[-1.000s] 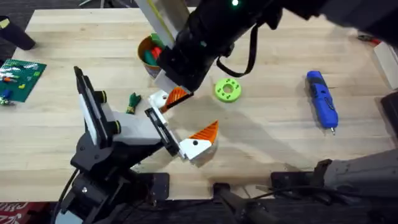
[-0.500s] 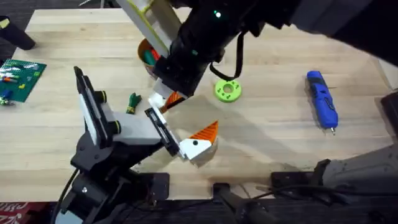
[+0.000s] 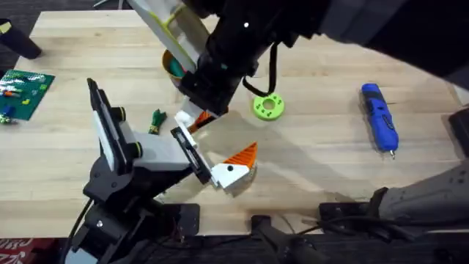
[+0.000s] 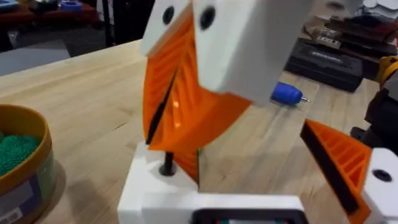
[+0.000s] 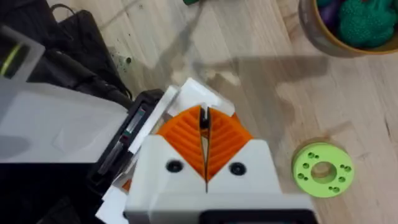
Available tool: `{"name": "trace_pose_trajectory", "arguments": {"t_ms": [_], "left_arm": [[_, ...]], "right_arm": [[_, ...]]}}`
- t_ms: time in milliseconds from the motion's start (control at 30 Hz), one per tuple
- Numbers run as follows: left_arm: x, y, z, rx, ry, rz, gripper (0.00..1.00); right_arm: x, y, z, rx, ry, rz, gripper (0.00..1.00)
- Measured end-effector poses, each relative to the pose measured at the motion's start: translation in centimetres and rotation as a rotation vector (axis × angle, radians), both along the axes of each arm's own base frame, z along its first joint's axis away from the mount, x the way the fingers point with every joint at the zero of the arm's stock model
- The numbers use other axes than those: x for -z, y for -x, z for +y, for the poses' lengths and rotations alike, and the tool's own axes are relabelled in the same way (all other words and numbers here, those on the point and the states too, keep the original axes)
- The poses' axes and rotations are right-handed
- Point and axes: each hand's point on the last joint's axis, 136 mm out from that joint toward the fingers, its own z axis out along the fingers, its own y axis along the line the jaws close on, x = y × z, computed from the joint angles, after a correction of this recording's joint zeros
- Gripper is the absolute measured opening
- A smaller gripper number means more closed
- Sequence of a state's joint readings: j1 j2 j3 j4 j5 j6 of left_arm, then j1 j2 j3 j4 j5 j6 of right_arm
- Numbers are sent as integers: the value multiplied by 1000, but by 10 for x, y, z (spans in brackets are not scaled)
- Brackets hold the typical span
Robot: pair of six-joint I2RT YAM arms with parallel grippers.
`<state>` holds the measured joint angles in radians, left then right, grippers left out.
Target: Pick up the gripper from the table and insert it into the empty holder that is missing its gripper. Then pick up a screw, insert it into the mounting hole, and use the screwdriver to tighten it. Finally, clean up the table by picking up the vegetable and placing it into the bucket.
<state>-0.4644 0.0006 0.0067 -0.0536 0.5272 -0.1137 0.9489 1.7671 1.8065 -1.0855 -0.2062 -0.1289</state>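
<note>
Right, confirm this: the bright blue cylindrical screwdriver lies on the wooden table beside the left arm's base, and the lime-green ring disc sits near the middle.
Not quite. The overhead view shows the bright blue cylindrical screwdriver lying on the wooden table far over on the right arm's side, not beside the left arm's base. The lime-green ring disc does sit near the middle.

The overhead camera looks down and forward from above the arm bases, taking in the whole table (image 3: pixel 330 169). Both wrist cameras sit very close to their own fingers. All three views share the bucket (image 3: pixel 173 66) (image 4: pixel 22 163) (image 5: pixel 348 25), at 11 o'clock overhead.
</note>
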Motion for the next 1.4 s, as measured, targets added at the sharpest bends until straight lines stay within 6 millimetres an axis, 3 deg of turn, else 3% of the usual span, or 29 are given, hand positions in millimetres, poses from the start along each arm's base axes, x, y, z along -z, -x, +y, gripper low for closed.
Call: {"name": "trace_pose_trajectory", "arguments": {"t_ms": [1000,1033,1067,1233,1267,1400], "left_arm": [[1,-1,1,-9,7,22,986],[1,-1,1,-9,7,21,986],[1,-2,1,-11,7,21,986],[1,-3,1,-17,7,19,987],[1,-3,1,-17,7,18,986],[1,-2,1,-16,5,15,986]], "right_arm": [[13,2,4,-11,34,6,13],[12,2,4,-11,34,7,57],[12,2,4,-10,34,10,164],[7,-3,2,1,31,-5,868],[4,-7,1,6,26,-12,961],[-5,-14,-1,27,0,-20,993]]}}
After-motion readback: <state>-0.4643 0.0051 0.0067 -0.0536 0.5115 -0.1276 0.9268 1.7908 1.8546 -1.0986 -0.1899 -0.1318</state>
